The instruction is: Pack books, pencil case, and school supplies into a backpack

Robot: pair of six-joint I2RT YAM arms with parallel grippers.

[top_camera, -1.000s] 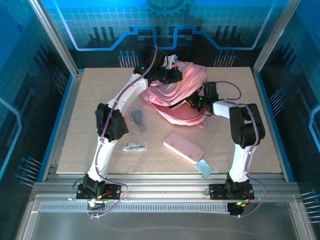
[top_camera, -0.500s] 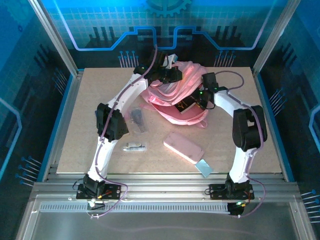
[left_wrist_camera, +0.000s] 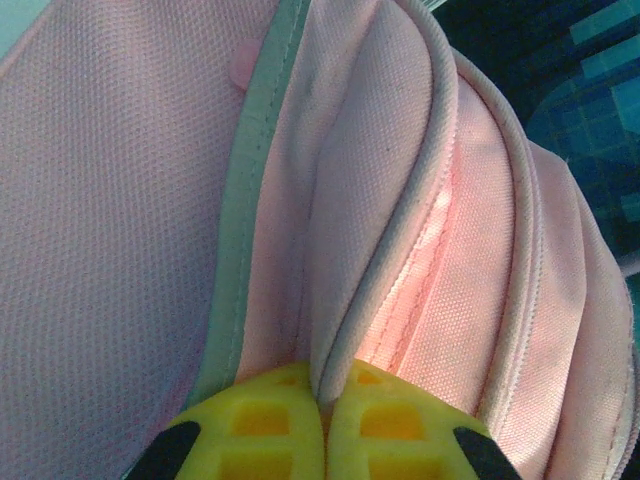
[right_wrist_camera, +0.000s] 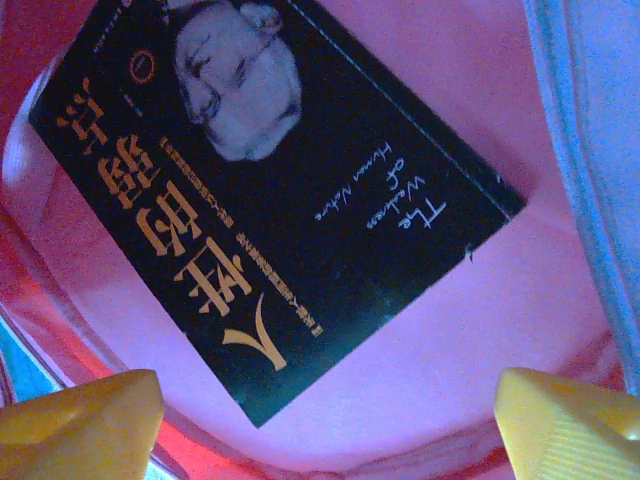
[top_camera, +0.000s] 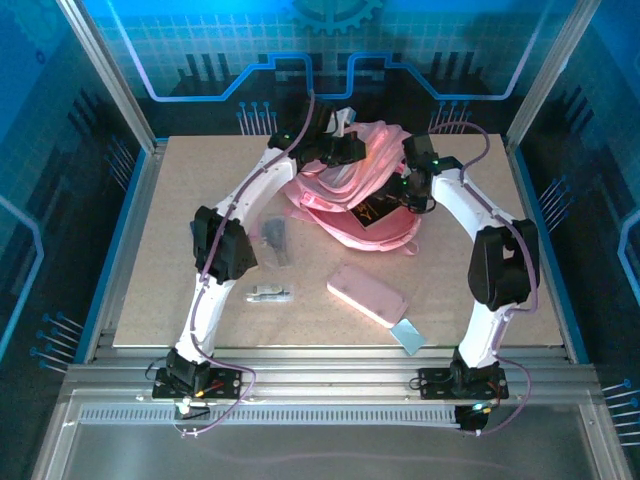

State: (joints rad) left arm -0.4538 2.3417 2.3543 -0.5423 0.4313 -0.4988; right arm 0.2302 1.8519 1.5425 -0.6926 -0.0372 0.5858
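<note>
Book (right_wrist_camera: 270, 200): flat inside the backpack (top_camera: 385, 145) mouth, far middle of the worktop (top_camera: 180, 200).
My right hand (right_wrist_camera: 325, 415): spread above it, empty; I'd rise straight, clear of the rim.
My left hand (left_wrist_camera: 325, 430): pinching a backpack fold; hold steady.
Next: pencil case (top_camera: 367, 294), near.

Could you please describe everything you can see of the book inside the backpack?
The book has a black cover with large yellow characters, white script and a grey portrait. It lies flat, cover up and askew, on the pink lining inside the backpack. The open right gripper is clear of it.
</note>
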